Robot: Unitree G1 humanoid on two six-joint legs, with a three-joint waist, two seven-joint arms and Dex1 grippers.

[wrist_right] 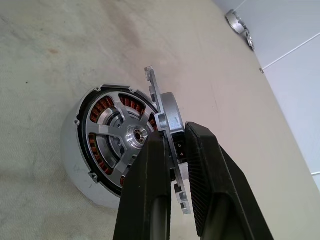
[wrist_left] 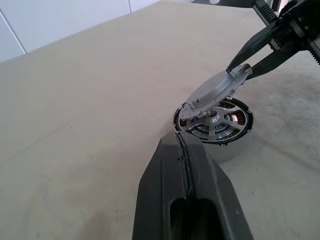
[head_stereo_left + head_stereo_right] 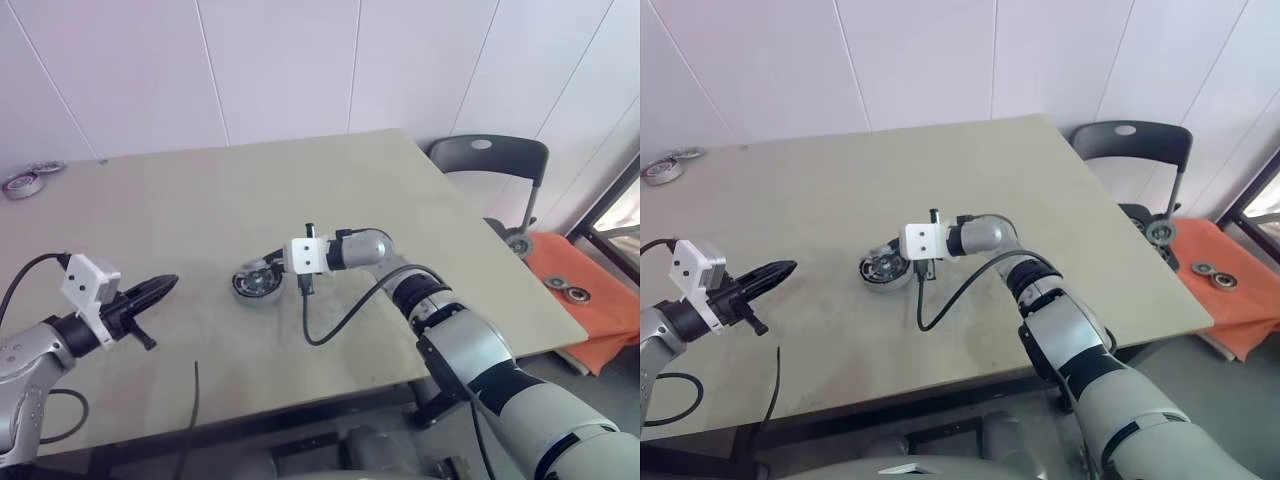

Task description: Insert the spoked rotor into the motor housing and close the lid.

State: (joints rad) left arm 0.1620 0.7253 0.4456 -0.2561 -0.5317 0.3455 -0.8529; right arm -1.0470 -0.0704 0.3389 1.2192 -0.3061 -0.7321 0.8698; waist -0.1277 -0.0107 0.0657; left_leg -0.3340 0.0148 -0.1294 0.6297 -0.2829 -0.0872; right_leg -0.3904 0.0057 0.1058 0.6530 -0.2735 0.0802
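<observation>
- The table (image 3: pixel 300 190) carries the motor housing (image 2: pixel 215 125) near its middle; copper-red windings show through the spoked rotor (image 1: pixel 117 127) seated inside.
- Right gripper (image 1: pixel 172 145) is clamped on the tilted grey lid (image 2: pixel 215 89), which hides part of the rotor.
- Left gripper (image 3: pixel 165 287) hovers well apart, fingers together.

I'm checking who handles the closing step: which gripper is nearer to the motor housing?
Right. The right gripper is right over the motor housing, jaws pinching the tilted lid. The left gripper hangs well off to the side, jaws shut.
</observation>
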